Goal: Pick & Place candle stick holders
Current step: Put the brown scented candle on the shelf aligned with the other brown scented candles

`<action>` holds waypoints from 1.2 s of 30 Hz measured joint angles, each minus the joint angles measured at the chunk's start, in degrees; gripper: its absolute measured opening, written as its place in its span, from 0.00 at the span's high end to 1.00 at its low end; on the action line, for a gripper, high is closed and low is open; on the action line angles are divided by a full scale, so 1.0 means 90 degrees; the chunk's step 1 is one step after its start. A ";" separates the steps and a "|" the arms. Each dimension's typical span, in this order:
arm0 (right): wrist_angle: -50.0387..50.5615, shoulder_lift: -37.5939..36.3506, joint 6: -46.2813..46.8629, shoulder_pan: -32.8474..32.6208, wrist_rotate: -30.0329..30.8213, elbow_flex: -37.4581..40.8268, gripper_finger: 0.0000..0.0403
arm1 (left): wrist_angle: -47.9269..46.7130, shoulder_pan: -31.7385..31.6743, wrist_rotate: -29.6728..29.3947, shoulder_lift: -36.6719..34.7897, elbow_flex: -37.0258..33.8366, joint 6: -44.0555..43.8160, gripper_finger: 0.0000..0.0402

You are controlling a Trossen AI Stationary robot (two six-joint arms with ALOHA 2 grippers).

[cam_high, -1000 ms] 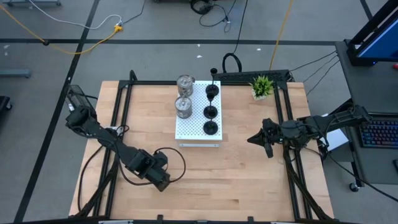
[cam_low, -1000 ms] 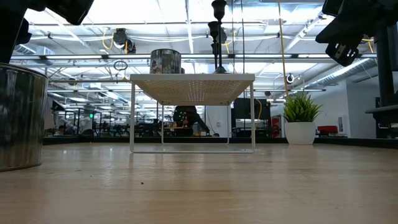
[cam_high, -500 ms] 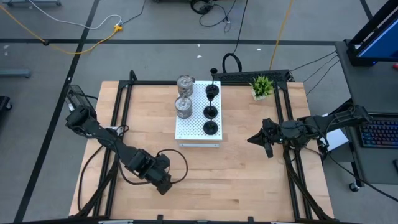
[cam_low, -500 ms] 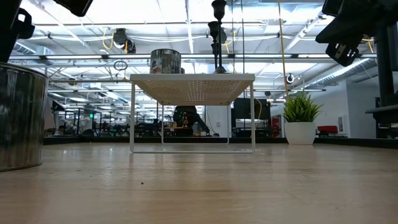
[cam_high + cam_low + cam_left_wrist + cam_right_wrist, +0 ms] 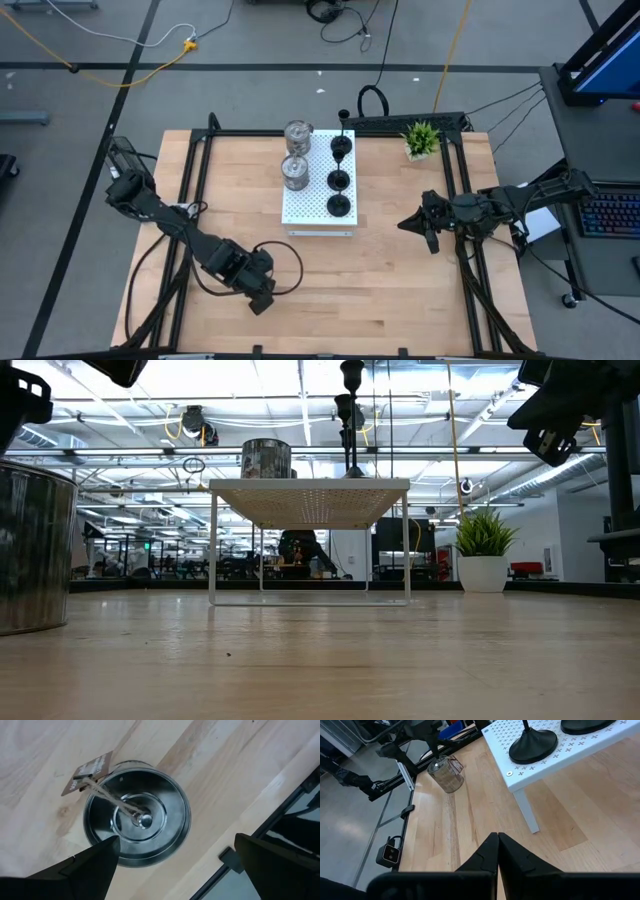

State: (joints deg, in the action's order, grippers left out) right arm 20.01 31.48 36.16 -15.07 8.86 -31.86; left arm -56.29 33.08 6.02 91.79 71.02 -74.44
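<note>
- Left gripper (image 5: 172, 865): hangs above the near-left part of the table (image 5: 400, 280), pointing straight down, fingers (image 5: 90, 865) spread wide, nothing between them.
- Directly under it stands a silver holder (image 5: 136, 820), upright on the bare wood, seen from above as a round cup with a small socket in the middle. A brown paper tag (image 5: 89, 772) on twine lies over its rim.
- In the left wrist view the holder sits off toward one finger rather than centred between the two; neither finger touches it.
- In the high view the arm hides this holder almost wholly, so its exact spot on the table is hard to fix from there.
- Right gripper (image 5: 497, 851): parked over the table's right side, fingers pressed together, empty, waiting.
- White perforated board (image 5: 305, 208) stands mid-table on legs. On it: two silver holders (image 5: 295, 172) along its left side and three black holders (image 5: 339, 180) in a row along its right.
- A green plant (image 5: 421, 137) sits at the far right corner, well apart from the work.
- Step in hand, by judgement: lining up for the pick of the last holder off the board.
- Next move calls for: centre the open fingers over the cup, drop until they straddle its wall, close, mind the tag, then lift and carry to the board's free left spot.
</note>
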 joint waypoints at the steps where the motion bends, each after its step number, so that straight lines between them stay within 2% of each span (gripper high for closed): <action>1: 0.0000 0.0002 -0.0008 0.0000 0.0001 0.0000 1.00 | 0.0000 0.0000 -0.0002 0.0000 0.0000 0.0078 0.01; 8: 0.0000 0.0000 -0.0092 0.0000 0.0000 0.0000 1.00 | 0.0339 -0.0001 -0.0006 0.0000 0.0000 0.0592 0.01; 14: -0.0001 0.0002 -0.0095 -0.0001 0.0000 0.0000 1.00 | 0.0671 -0.0067 0.0537 0.0000 0.0004 0.0389 0.01; 18: -0.0002 0.0001 -0.0095 -0.0001 0.0000 -0.0001 1.00 | 0.0141 -0.0033 0.0304 0.0007 0.0369 0.0150 0.01; 24: -0.0002 0.0002 -0.0095 0.0000 0.0000 0.0000 1.00 | -0.1092 0.0053 -0.0644 -0.0001 0.1151 -0.0119 0.01; 36: -0.0004 0.0002 -0.0095 0.0000 0.0000 0.0000 1.00 | -0.1579 0.0017 -0.0524 0.0585 0.1052 -0.0354 0.01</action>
State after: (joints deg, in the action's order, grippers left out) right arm 19.97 31.50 35.31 -15.07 8.86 -31.86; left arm -70.51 33.23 1.31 97.05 80.49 -77.62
